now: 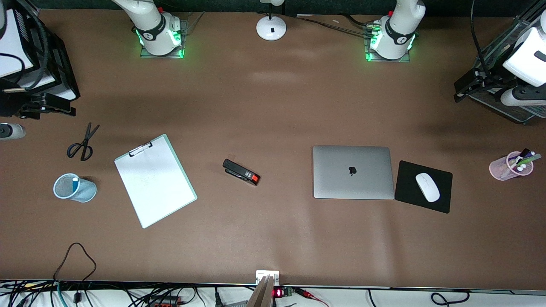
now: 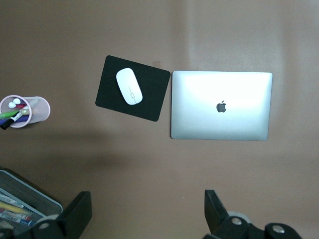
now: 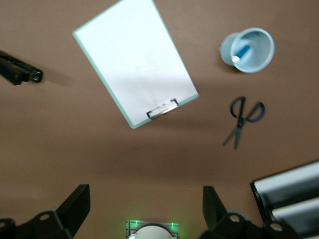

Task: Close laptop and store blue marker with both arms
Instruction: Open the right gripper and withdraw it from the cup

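The silver-grey laptop (image 1: 353, 172) lies shut on the table, its lid with the apple logo up; it also shows in the left wrist view (image 2: 221, 105). The blue marker (image 1: 75, 184) stands in a pale-blue mesh cup (image 1: 83, 192) toward the right arm's end of the table; the right wrist view shows the marker (image 3: 240, 53) in the cup (image 3: 268, 50) too. My left gripper (image 2: 147, 209) is open and empty, high over bare table between the laptop and its base. My right gripper (image 3: 146, 204) is open and empty, high over bare table. Both grippers show in the front view.
A black mouse pad (image 1: 439, 204) with a white mouse (image 1: 427, 187) lies beside the laptop. A pink cup of pens (image 1: 510, 166) stands toward the left arm's end. A clipboard (image 1: 155, 180), scissors (image 1: 83, 143) and a black stapler (image 1: 241, 172) lie on the table.
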